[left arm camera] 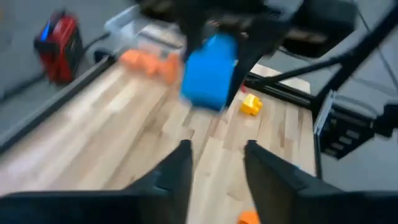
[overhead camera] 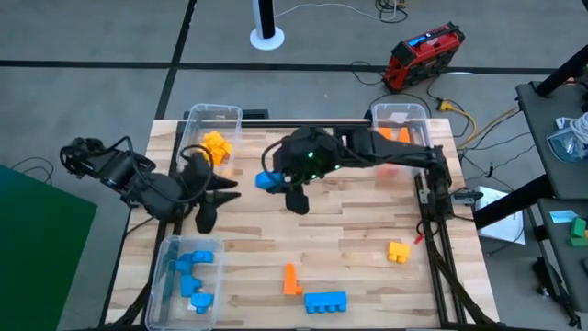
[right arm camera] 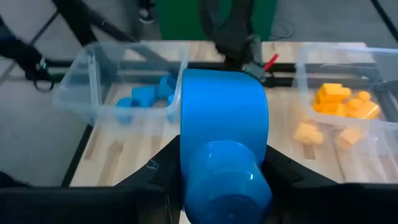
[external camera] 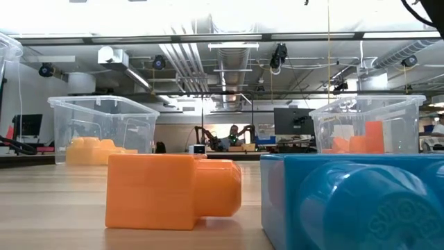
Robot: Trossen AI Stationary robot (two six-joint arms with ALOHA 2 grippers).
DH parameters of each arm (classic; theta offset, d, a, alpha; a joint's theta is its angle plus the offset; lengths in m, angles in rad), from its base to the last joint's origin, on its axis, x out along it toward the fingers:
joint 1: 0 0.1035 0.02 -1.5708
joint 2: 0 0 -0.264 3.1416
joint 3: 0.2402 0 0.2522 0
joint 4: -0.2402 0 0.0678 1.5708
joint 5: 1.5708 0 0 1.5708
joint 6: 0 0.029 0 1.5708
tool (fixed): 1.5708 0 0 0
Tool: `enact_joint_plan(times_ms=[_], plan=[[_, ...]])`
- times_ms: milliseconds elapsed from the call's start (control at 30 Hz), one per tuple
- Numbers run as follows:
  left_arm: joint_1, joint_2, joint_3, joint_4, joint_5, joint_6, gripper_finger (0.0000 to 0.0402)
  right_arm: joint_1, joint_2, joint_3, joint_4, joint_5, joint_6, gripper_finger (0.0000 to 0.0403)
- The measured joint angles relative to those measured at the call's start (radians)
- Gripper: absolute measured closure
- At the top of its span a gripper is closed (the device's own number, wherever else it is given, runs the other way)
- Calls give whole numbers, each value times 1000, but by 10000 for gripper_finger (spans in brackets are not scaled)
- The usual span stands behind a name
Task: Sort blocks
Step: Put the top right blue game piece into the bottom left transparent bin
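Note:
My right gripper (overhead camera: 276, 182) is over the table's middle, shut on a blue block (right arm camera: 224, 124), which also shows in the left wrist view (left arm camera: 208, 71). My left gripper (overhead camera: 219, 198) stands open just to the left of it, its fingers (left arm camera: 183, 168) pointing at the block with nothing between them. Loose on the near half of the table lie an orange block (overhead camera: 291, 279), a blue block (overhead camera: 325, 301) and a yellow block (overhead camera: 398, 251). My right gripper pinches the blue block by its two opposite sides (right arm camera: 186, 155) between its two fingers (right arm camera: 163, 171). The fingers come from the table's right, slanting down. The block is lifted clear of the table, its round stud toward the wrist camera.
Three clear bins stand at the corners: far left (overhead camera: 197, 115) with yellow blocks, far right (overhead camera: 418, 112) with orange blocks, near left (overhead camera: 165, 262) with blue blocks. In the low view the orange block (external camera: 173, 189) and a blue block (external camera: 354, 201) lie close in front.

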State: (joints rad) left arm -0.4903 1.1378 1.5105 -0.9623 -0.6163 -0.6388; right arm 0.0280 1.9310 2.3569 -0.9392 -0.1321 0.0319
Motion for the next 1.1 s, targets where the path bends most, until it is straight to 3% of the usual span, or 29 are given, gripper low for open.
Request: enact_joint_plan(times_ms=[133,233,433,600,1000,1100], plan=[[1,55,0,112,51,185,216,13,4,-3,11,0,-21,278],[1,89,0,125,48,202,174,11,1,-2,2,-8,-21,278],[2,105,0,117,-137,199,118,14,3,-2,-8,-76,-25,278],[16,126,1,181,-66,274,103,15,3,-2,-7,-82,-24,278],[75,158,1,249,-71,316,102,24,3,-3,-6,-82,-25,278],[89,157,1,256,-33,316,102,27,3,-3,-7,-83,-27,278]])
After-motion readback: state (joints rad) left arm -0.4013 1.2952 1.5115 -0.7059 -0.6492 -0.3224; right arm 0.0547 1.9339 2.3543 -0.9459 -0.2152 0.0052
